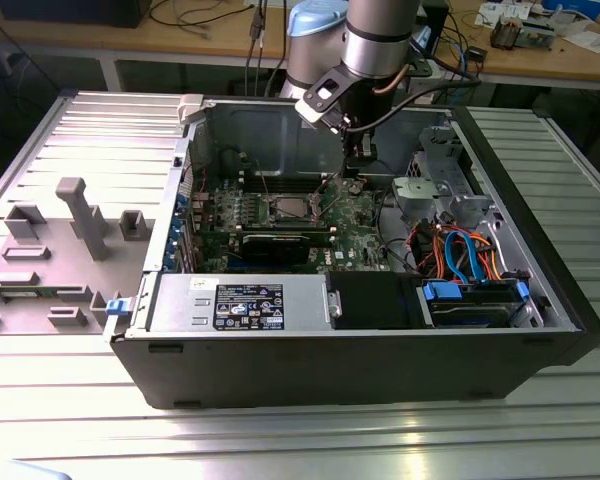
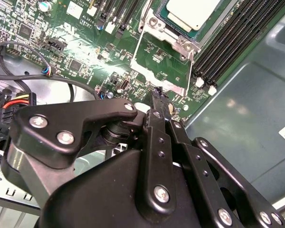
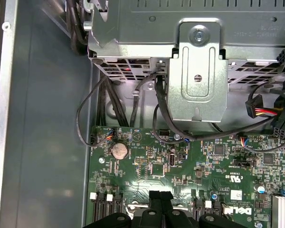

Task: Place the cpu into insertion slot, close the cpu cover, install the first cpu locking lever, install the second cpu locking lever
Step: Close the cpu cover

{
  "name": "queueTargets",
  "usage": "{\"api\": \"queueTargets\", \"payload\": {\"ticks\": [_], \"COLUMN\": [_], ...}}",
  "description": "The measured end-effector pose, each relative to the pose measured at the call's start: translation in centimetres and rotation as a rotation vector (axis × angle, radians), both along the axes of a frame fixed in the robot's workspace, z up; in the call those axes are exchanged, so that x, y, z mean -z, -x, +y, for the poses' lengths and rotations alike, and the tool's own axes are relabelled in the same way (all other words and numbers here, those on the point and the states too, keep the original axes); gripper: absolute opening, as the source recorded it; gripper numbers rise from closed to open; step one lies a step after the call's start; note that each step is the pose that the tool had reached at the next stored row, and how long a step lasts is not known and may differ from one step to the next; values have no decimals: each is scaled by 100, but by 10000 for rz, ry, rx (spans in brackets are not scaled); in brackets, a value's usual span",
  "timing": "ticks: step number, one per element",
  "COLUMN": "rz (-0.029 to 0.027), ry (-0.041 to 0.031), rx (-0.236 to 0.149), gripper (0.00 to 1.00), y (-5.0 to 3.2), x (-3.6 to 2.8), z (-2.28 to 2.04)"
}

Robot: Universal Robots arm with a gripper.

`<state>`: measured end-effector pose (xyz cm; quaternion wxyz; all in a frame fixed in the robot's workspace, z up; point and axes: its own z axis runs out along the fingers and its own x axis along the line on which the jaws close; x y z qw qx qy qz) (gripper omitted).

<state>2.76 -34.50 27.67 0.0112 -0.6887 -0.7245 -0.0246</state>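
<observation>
The gripper (image 1: 352, 174) hangs inside the computer case (image 1: 330, 370), just beside the insertion slot (image 2: 178, 29) on the exterior view's right. In both wrist views its two black fingers (image 3: 155, 202) lie pressed together with nothing visible between them. In the second wrist view the gripper (image 2: 156, 97) has its tip at the free edge of the cpu cover (image 2: 161, 80). Contact with that edge cannot be confirmed.

The table (image 1: 80, 420), a ribbed metal surface, carries the case. The case lies on its side with the panel off, so the insertion slot faces up near its middle.

The green board (image 2: 85, 47) carries the insertion slot. Long black memory slots (image 2: 232, 33) run alongside the insertion slot. In the first wrist view the gripper (image 3: 161, 195) is over the board, with a round coin cell (image 3: 119, 151) nearby.

The cpu cover is a thin silvery metal frame with a large square window. It stands open, swung away from the insertion slot toward the gripper. The green board shows through its window.

The cpu (image 2: 192, 10) is a flat square chip with a pale silver-grey metal top. It sits in the insertion slot, uncovered, with a thin dark border of the slot showing around it. In the exterior view the cpu (image 1: 285, 208) appears as a small grey square.
</observation>
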Motion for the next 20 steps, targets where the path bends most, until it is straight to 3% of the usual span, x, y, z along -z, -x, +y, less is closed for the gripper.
{"api": "queueTargets", "payload": {"ticks": [7, 20], "rz": [0, 0], "ry": [0, 3], "rx": [-1, 0], "gripper": [11, 11], "y": [-15, -134], "x": [0, 2], "z": [0, 0]}}
